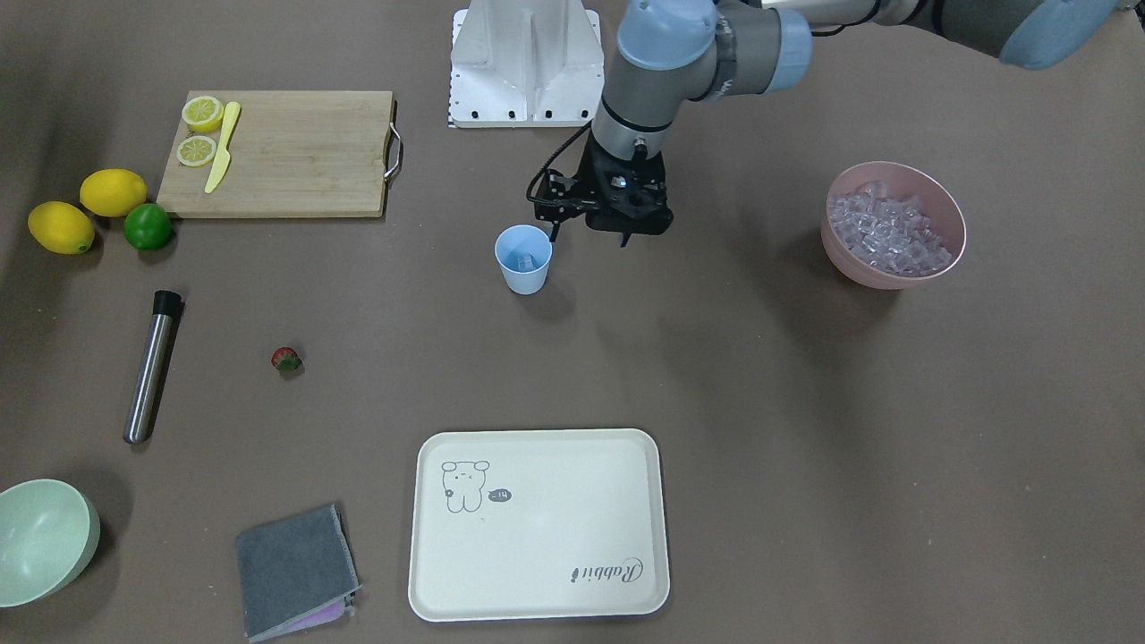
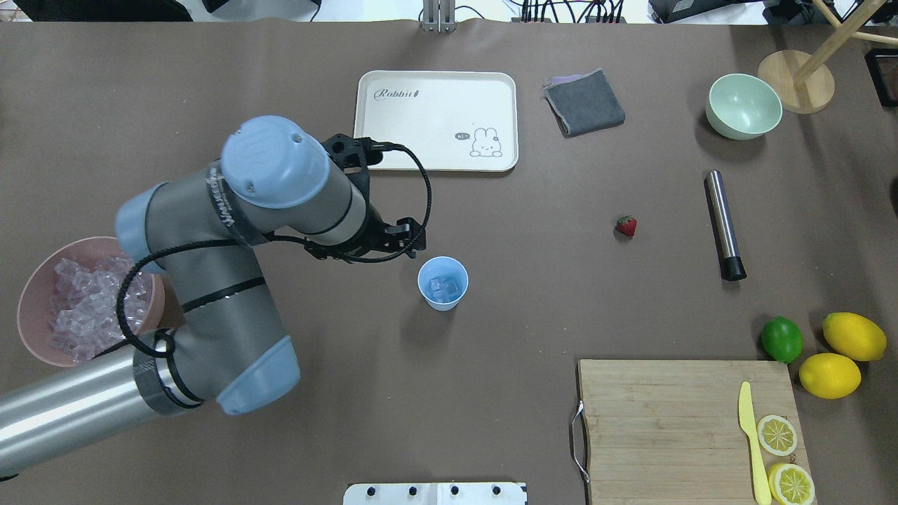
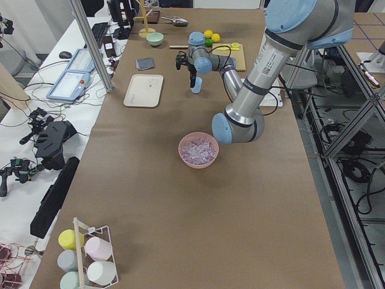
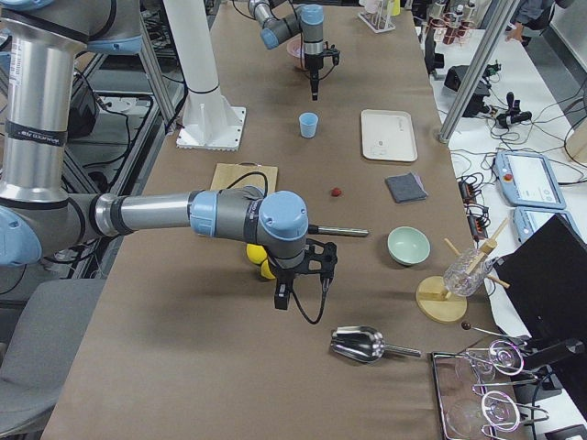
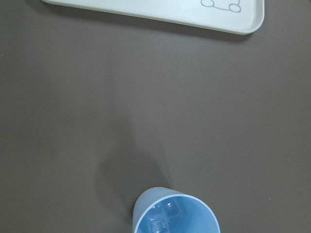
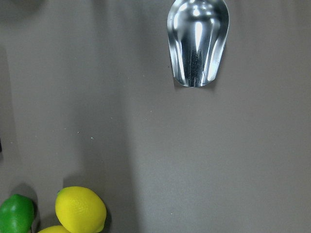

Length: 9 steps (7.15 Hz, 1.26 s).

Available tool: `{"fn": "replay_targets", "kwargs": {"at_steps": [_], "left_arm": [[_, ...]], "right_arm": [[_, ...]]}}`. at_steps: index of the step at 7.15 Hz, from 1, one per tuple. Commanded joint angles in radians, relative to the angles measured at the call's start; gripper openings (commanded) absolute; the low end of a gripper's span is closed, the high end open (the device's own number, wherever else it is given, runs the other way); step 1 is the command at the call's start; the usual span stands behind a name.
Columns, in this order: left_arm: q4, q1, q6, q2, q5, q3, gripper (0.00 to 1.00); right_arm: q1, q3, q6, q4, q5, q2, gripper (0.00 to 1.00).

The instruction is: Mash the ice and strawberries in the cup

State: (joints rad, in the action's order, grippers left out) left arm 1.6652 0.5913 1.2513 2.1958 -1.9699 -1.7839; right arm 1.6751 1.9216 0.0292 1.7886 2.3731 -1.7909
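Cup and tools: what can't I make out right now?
Left tool: jaw gap, hidden under the arm overhead, dark and small from the front.
Right tool: open or shut; only the exterior right view shows it.
Ice in the cup: count, too small and clear.

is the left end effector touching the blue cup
Apart. The exterior right view shows the left end effector hanging above the cup, with bare table visible between them.

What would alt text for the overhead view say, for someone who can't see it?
A robot arm reaches in from the left, its end beside a light blue cup holding ice cubes. A red strawberry lies apart on the brown table; a pink bowl of ice sits far left.
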Motion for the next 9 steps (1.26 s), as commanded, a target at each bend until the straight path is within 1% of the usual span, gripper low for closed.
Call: {"fn": "replay_targets", "kwargs": {"at_steps": [1, 2, 3, 4, 5, 6, 8, 9], "left_arm": [[0.001, 0.147, -0.100, -0.161, -0.146, -0.076, 0.97], [0.005, 0.253, -0.219, -0.270, -0.244, -0.116, 0.97], [0.007, 0.360, -0.368, -0.350, -0.342, -0.124, 0.97], [0.004, 0.471, -0.526, -0.419, -0.406, -0.117, 0.97], [-0.001, 0.586, -0.667, -0.456, -0.472, -0.086, 0.97], [-0.001, 0.672, -0.790, -0.488, -0.492, -0.048, 0.97], [-0.039, 0.818, -0.974, -0.533, -0.507, 0.012, 0.97], [-0.071, 0.893, -1.106, -0.551, -0.524, 0.044, 0.97]], "right_arm": [[0.000, -0.003, 0.000, 0.000, 0.000, -0.002, 1.00], [0.000, -0.001, 0.000, 0.000, 0.000, -0.007, 1.00], [0.000, -0.001, 0.000, 0.000, 0.000, -0.008, 1.00], [0.000, 0.000, -0.002, 0.000, 0.000, -0.008, 1.00], [0.000, -0.001, -0.002, 0.000, 0.000, -0.007, 1.00], [0.000, 0.000, -0.002, 0.000, 0.000, -0.007, 1.00], [0.000, 0.002, -0.002, 0.000, 0.000, -0.005, 1.00], [0.000, 0.002, -0.003, 0.000, 0.000, -0.004, 1.00]]}}
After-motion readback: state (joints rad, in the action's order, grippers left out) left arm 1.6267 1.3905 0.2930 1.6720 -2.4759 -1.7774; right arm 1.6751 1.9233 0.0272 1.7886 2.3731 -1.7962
